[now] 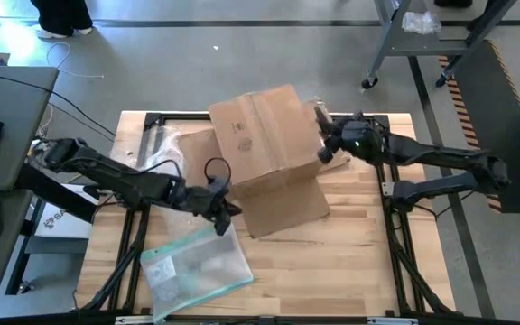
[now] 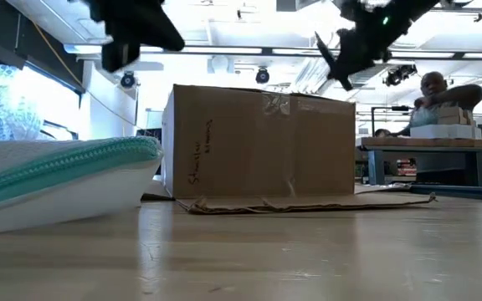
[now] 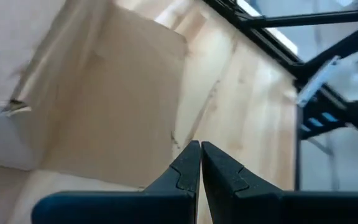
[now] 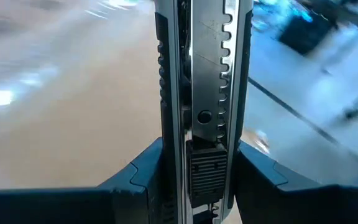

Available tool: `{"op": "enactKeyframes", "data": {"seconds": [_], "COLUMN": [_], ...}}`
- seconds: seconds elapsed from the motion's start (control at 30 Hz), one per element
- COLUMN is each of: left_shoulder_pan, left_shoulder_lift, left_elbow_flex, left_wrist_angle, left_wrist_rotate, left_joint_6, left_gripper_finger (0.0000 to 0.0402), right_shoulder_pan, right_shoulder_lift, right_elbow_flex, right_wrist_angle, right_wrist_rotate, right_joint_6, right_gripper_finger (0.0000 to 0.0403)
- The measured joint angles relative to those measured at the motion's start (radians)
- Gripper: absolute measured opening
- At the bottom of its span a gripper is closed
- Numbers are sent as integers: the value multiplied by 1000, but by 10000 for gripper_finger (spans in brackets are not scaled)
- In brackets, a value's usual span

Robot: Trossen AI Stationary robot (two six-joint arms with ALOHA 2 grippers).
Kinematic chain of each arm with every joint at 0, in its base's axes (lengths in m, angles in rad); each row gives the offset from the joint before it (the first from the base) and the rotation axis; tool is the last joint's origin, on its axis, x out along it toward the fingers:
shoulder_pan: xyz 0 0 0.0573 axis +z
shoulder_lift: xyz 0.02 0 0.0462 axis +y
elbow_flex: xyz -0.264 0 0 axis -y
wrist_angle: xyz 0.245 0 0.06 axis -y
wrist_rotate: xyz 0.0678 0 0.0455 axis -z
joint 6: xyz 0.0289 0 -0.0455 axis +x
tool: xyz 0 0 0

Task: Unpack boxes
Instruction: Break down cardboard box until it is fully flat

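Note:
The brown cardboard box (image 1: 264,135) stands on the wooden table, with clear tape on its top seam (image 2: 276,102). One flap (image 1: 283,206) lies flat on the table toward the near edge. My right gripper (image 1: 325,144) hovers at the box's right side, shut on a utility knife (image 4: 204,93), whose long end slants up. My left gripper (image 1: 226,206) is shut and empty. It hangs over the table near the flat flap's left edge, and its fingertips (image 3: 201,149) point at that flap. My right gripper pinches the utility knife's handle (image 4: 205,168) between its two fingers (image 4: 148,171). The knife lies across the fingers and sticks out well to their side. It is lifted clear of the table and slants upward; I cannot tell whether its lower end touches the box.
A flat clear pouch with a teal edge (image 1: 197,266) lies at the table's near left, just below my left gripper. Clear bubble wrap (image 1: 156,144) lies at the far left beside another box flap (image 1: 197,149). A person (image 2: 442,92) works at a bench beyond the table.

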Motion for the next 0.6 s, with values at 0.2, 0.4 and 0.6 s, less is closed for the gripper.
{"op": "enactKeyframes", "data": {"seconds": [0.2,0.4,0.6], "left_shoulder_pan": [-64,-46,-12], "left_shoulder_lift": [4,84,212], "left_elbow_flex": [43,44,44], "left_wrist_angle": [80,431,728], "left_wrist_rotate": [-232,-155,-24], "left_joint_6": [286,748,879], "left_gripper_finger": [0,41,142], "right_shoulder_pan": [305,600,733], "right_shoulder_lift": [1,124,262], "right_elbow_flex": [-29,-32,-32], "right_wrist_angle": [89,372,586], "right_wrist_rotate": [-58,-13,7], "right_joint_6": [84,92,91], "right_gripper_finger": [123,123,123]}}
